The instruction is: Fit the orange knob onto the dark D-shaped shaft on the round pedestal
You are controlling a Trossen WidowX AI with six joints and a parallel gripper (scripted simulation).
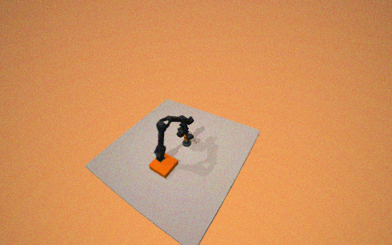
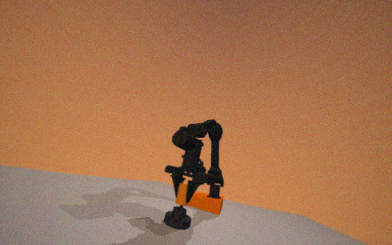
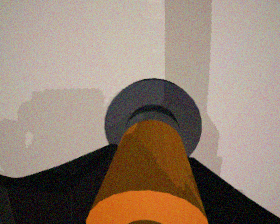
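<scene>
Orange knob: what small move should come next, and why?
Probably a slight twist of the hand under light downward pressure: it grips the knob above the pedestal, a dark gap shows between them, and the shaft's flat is unseen.

The black arm [image 1: 161, 138] [image 2: 215, 150] stands up tall, then bends over at the top. Its gripper [image 1: 186, 137] [image 2: 182, 198] [image 3: 151, 157] points down, leaning a little. The two fingers [image 2: 175, 188] squeeze tight, a bit apart.
</scene>
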